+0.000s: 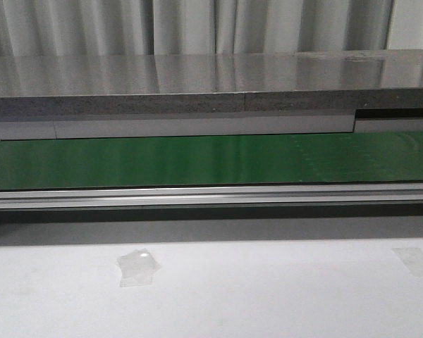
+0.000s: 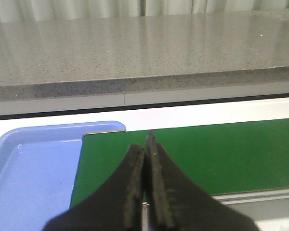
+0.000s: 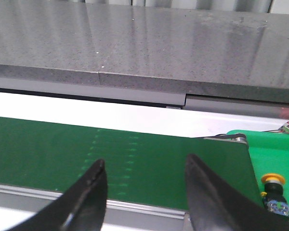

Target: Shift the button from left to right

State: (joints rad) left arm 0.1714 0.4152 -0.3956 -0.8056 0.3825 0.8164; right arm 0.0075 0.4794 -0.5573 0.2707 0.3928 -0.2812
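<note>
The button point(image 3: 273, 189), with a yellow cap and a dark body with blue-green marks, stands on a bright green surface point(image 3: 274, 149) past the end of the dark green belt point(image 3: 111, 149) in the right wrist view. My right gripper point(image 3: 144, 166) is open and empty over the belt's near edge, to the side of the button. My left gripper point(image 2: 147, 147) is shut and empty over the belt's other end point(image 2: 207, 154), beside a blue tray point(image 2: 33, 163). Neither gripper nor the button shows in the front view.
The green belt point(image 1: 211, 160) runs across the front view with an aluminium rail point(image 1: 211, 196) along its near side. A grey stone ledge point(image 1: 211, 84) rises behind it. Two pieces of clear tape point(image 1: 137, 267) lie on the white table point(image 1: 268, 296).
</note>
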